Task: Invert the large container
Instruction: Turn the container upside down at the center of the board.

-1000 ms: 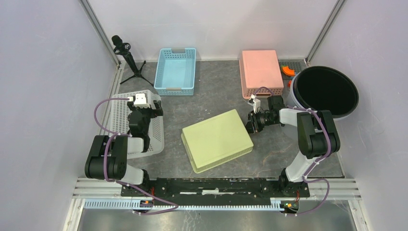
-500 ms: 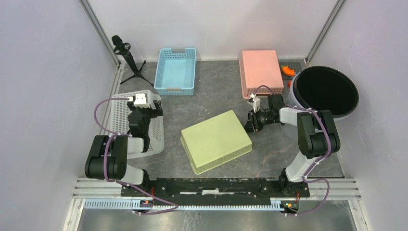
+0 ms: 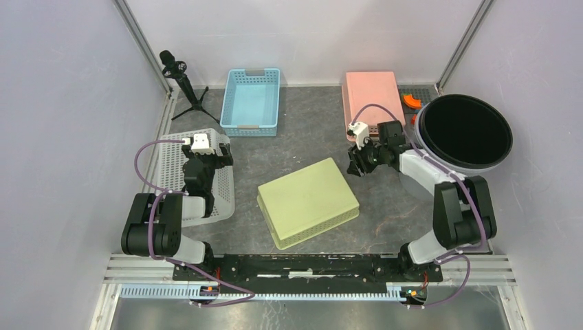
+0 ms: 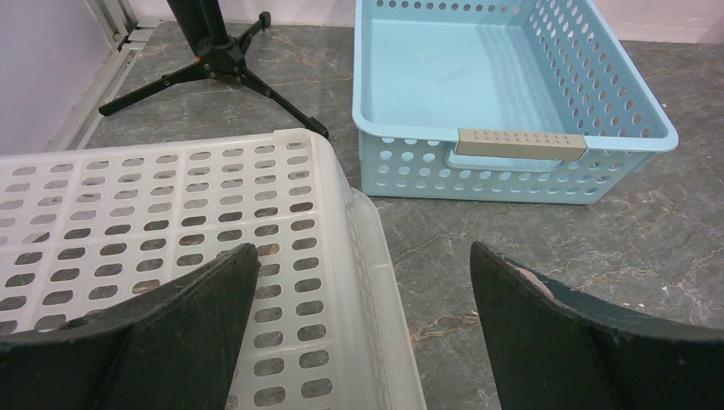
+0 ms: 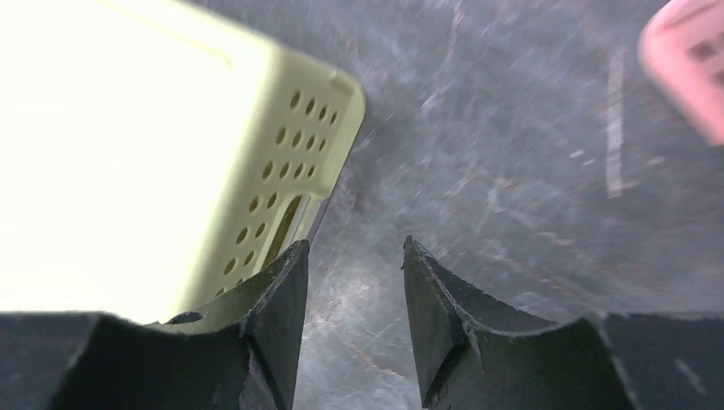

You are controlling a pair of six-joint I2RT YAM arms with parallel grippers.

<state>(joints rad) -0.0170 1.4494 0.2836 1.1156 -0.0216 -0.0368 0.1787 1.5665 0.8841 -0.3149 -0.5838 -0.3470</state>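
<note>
One perforated yellow-green plastic container [image 3: 308,201], seemingly inverted, lies near the parted, empty right end effector [image 3: 353,167].

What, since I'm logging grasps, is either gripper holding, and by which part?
Nothing. The left gripper is open over the white basket; the right gripper is open, empty, beside a corner of the green container.

The large container [image 3: 309,202] is moulded in smooth, matt yellow-green plastic with perforated walls. The worktop [image 3: 309,137] is surfaced in grey, veined, stone-like material with a slight sheen. The blue basket [image 4: 478,77] is formed of glossy plastic.
</note>
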